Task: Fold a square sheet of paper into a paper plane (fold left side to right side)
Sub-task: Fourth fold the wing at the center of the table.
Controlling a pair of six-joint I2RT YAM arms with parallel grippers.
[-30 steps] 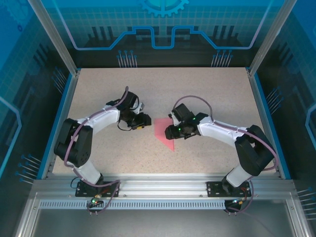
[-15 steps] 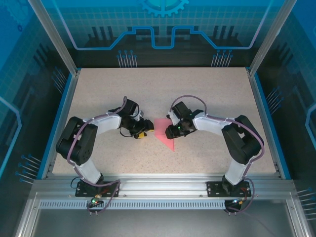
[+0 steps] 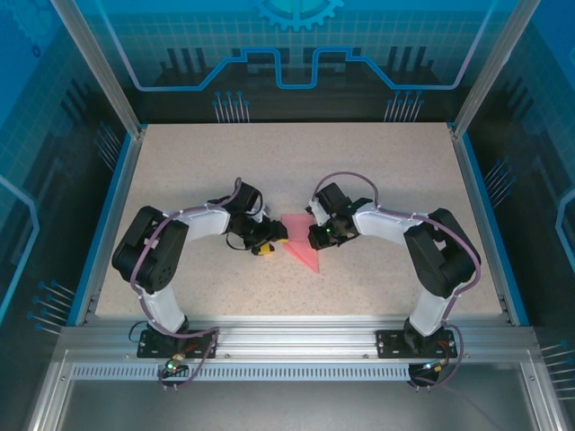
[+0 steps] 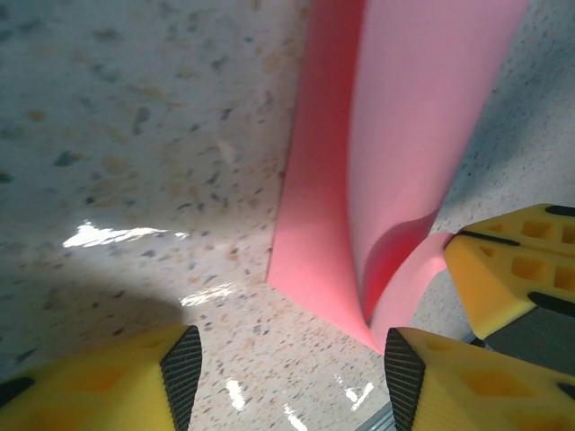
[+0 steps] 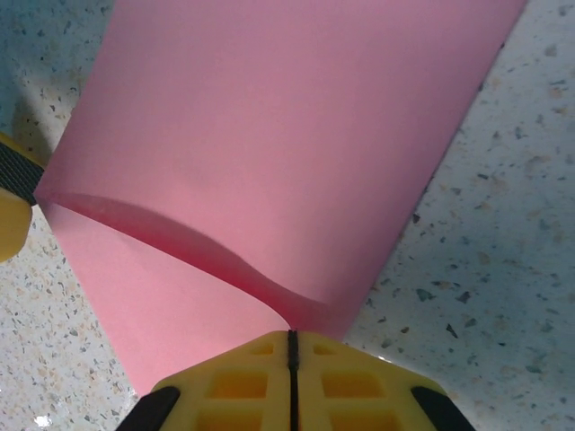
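One speckled table (image 3: 377,171) holds a folded pink paper (image 3: 302,244), which lies between the two grippers. Left gripper (image 4: 287,377) is open and holds nothing. The paper's near corner sits just ahead of its gap, close to one pad; contact there is unclear. Right gripper (image 5: 289,346) is closed, pads pressed together on the edge of the paper's top layer. That edge curls up off the lower layer at its fingertips, and the rest lies flat ahead of it.

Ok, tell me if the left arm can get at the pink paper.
Probably yes: the left gripper stands open right beside the paper, nothing between them; the right gripper pinches its other edge.
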